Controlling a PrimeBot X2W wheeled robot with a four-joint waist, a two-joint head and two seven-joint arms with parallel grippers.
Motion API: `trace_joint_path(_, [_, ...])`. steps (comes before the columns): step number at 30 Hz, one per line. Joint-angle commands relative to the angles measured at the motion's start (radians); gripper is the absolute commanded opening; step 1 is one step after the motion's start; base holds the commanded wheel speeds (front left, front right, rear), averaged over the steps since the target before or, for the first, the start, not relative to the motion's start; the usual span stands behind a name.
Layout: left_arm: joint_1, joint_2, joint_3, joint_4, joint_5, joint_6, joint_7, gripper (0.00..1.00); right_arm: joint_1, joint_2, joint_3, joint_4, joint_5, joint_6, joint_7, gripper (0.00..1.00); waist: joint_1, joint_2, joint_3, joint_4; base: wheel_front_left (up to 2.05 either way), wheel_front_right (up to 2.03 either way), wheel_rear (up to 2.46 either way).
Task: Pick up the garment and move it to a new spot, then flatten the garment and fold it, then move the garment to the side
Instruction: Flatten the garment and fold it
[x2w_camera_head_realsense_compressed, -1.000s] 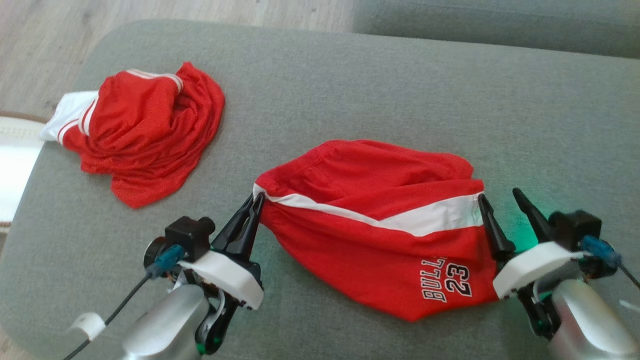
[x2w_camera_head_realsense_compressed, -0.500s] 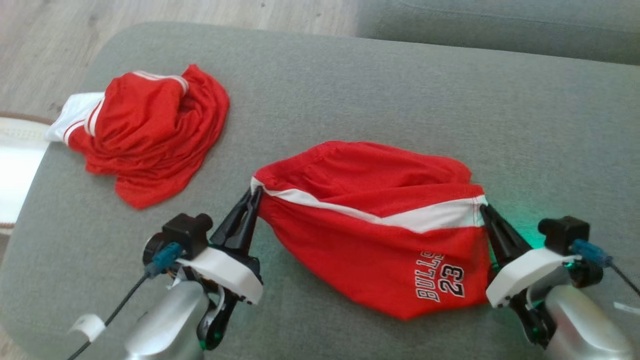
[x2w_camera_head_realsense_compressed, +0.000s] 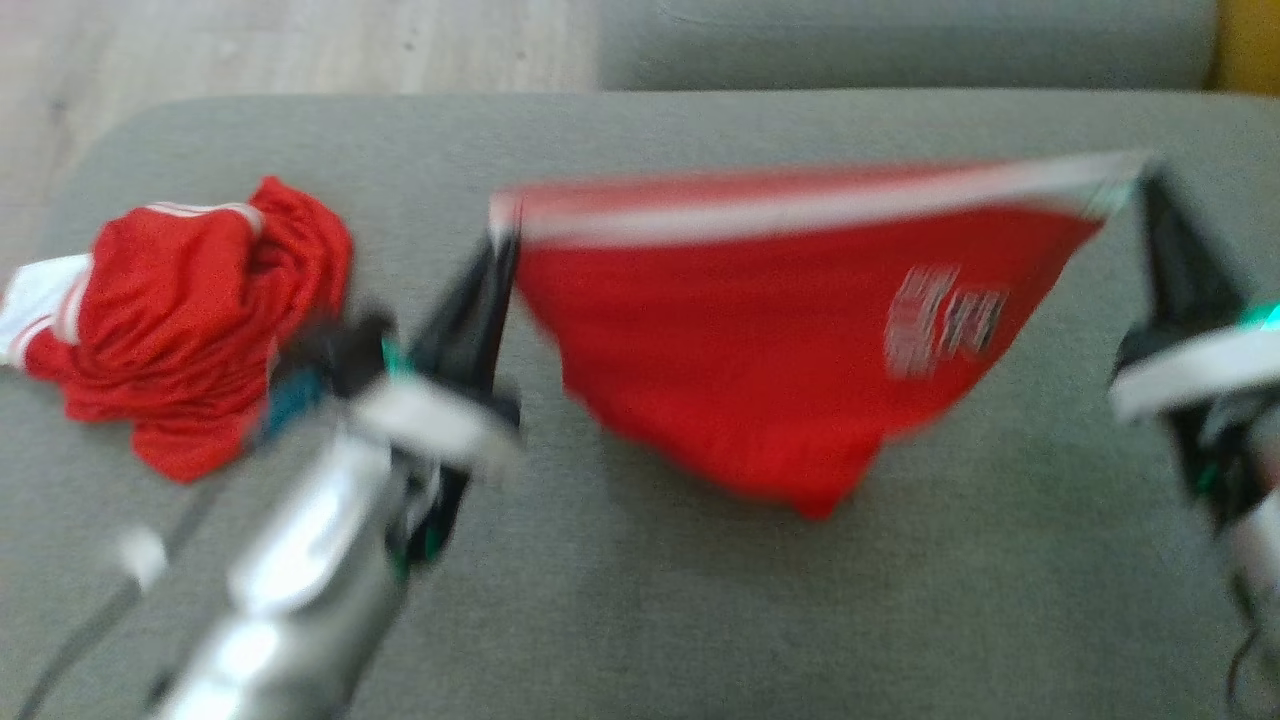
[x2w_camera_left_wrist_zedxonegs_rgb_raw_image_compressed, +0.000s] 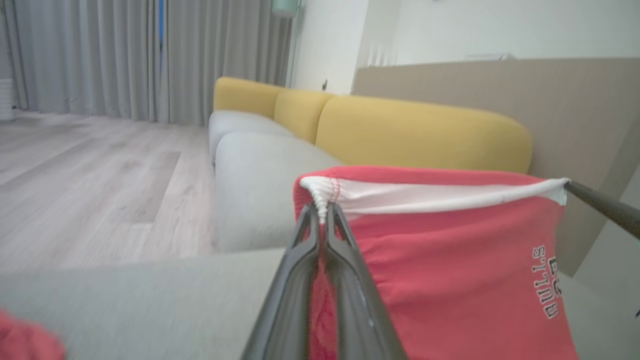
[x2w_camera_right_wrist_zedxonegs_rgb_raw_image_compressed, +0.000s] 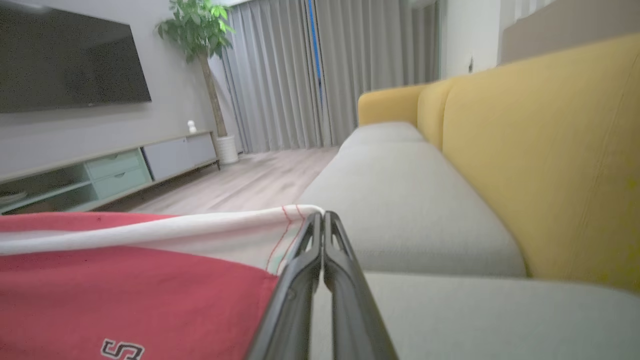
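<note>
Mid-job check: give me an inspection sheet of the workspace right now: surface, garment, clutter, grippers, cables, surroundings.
Surface: grey sofa cushion.
Job's things: red shorts hang stretched by the white side stripe between the grippers; whether the lower tip touches the cushion cannot be told.
Clutter: crumpled red garment with white stripes, on the cushion's left side, apart from the shorts.
Grippers: left gripper shut on the side stripe's left end; right gripper shut on its right end.
Cables: dark cable beside the left arm, blurred.
Surroundings: wood floor, yellow backrest, grey curtains, television, potted plant.
</note>
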Motion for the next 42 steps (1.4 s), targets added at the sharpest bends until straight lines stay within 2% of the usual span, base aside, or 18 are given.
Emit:
trace_joint_path(1, [-0.129,0.008,0.056,-0.042,-0.013,-0.005,-0.004,0.00,-0.082,-0.038,-0.015,-0.037,-0.009,-0.001,-0.011,0.00,0.0001,0.0000,0.026,-0.030,0.00,0.00,0.00])
trace_joint_path(6, [-0.410,-0.024,0.051,-0.013,0.013,-0.026,0.025,0.00,-0.316,-0.073,-0.079,-0.041,-0.057,-0.001,0.025,0.00,0.0001,0.0000,0.121,-0.094,0.00,0.00,0.00])
trace_joint_path(12, [-0.749,-0.077,0.088,0.093,0.075,-0.032,-0.003,0.00,-0.608,-0.069,-0.167,0.002,-0.140,-0.001,0.016,0.00,0.0001,0.0000,0.247,-0.157,0.00,0.00,0.00])
trace_joint_path(17, [-0.845,-0.112,0.120,0.144,0.114,-0.037,-0.011,0.00,-0.713,-0.056,-0.192,0.020,-0.190,-0.001,-0.001,0.00,0.0001,0.0000,0.294,-0.177,0.00,0.00,0.00])
trace_joint_path(22, [-0.674,-0.122,0.088,0.149,0.120,-0.040,-0.011,0.00,-0.596,-0.010,-0.192,0.015,-0.187,-0.001,-0.009,0.00,0.0001,0.0000,0.303,-0.177,0.00,0.00,0.00])
trace_joint_path(29, [-0.298,-0.088,0.049,0.070,0.111,-0.041,-0.011,0.00,-0.244,0.059,-0.207,-0.064,-0.148,-0.001,-0.011,0.00,0.0001,0.0000,0.232,-0.171,0.00,0.00,0.00])
trace_joint_path(35, [0.046,-0.066,0.028,0.002,0.166,-0.041,-0.011,0.00,0.115,0.101,-0.254,-0.216,-0.107,-0.001,0.061,0.00,0.0001,0.0000,0.104,-0.154,0.00,0.00,0.00])
trace_joint_path(36, [0.046,-0.066,0.028,0.002,0.166,-0.041,-0.011,0.00,0.115,0.101,-0.254,-0.216,-0.107,-0.001,0.061,0.00,0.0001,0.0000,0.104,-0.154,0.00,0.00,0.00])
trace_joint_path(38, [0.176,-0.057,0.029,-0.028,0.185,-0.041,-0.011,0.00,0.281,0.123,-0.288,-0.322,-0.109,-0.001,0.106,0.00,0.0001,0.0000,0.041,-0.147,0.00,0.00,0.00])
trace_joint_path(39, [0.176,-0.057,0.029,-0.028,0.185,-0.041,-0.011,0.00,0.281,0.123,-0.288,-0.322,-0.109,-0.001,0.106,0.00,0.0001,0.0000,0.041,-0.147,0.00,0.00,0.00])
trace_joint_path(42, [0.290,-0.048,0.035,-0.062,0.197,-0.035,-0.011,0.00,0.435,0.157,-0.322,-0.436,-0.112,-0.001,0.156,0.00,0.0001,0.0000,-0.010,-0.141,0.00,0.00,0.00])
